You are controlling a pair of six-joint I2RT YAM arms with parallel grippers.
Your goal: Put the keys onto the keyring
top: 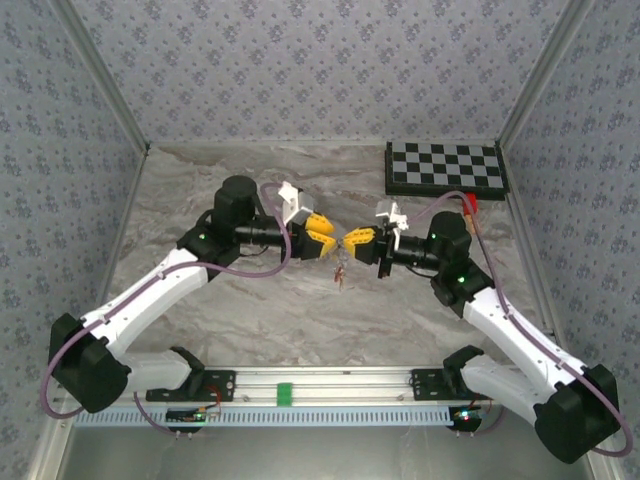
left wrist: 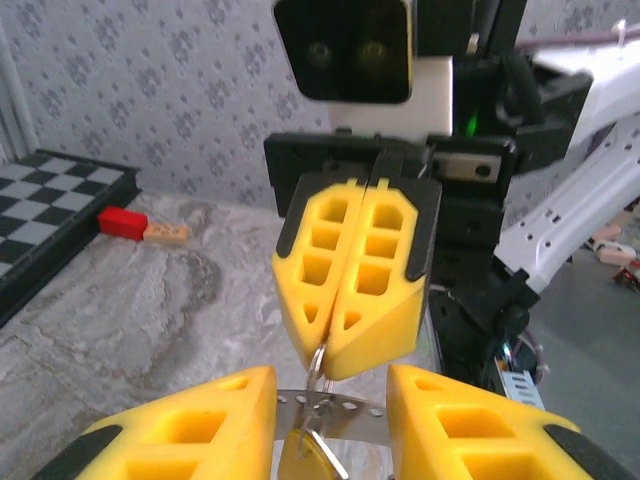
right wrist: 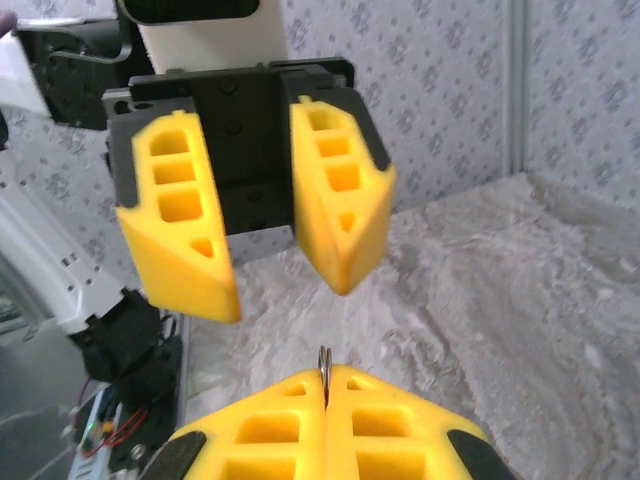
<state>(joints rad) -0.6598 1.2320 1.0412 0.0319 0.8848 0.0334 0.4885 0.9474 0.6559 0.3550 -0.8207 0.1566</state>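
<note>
Right wrist — keyring edge-on, tight inside right hand

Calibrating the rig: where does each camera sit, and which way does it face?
Top external: above and behind the bases, looking down at the table; both arms show, left gripper facing right gripper.
Left wrist: on the left arm, facing the right gripper's shut fingers; own open fingers below.
Right wrist: on the right arm, facing the left gripper's open fingers; own fingers pinch the keyring.
Shared: both wrist views see the keyring.
</note>
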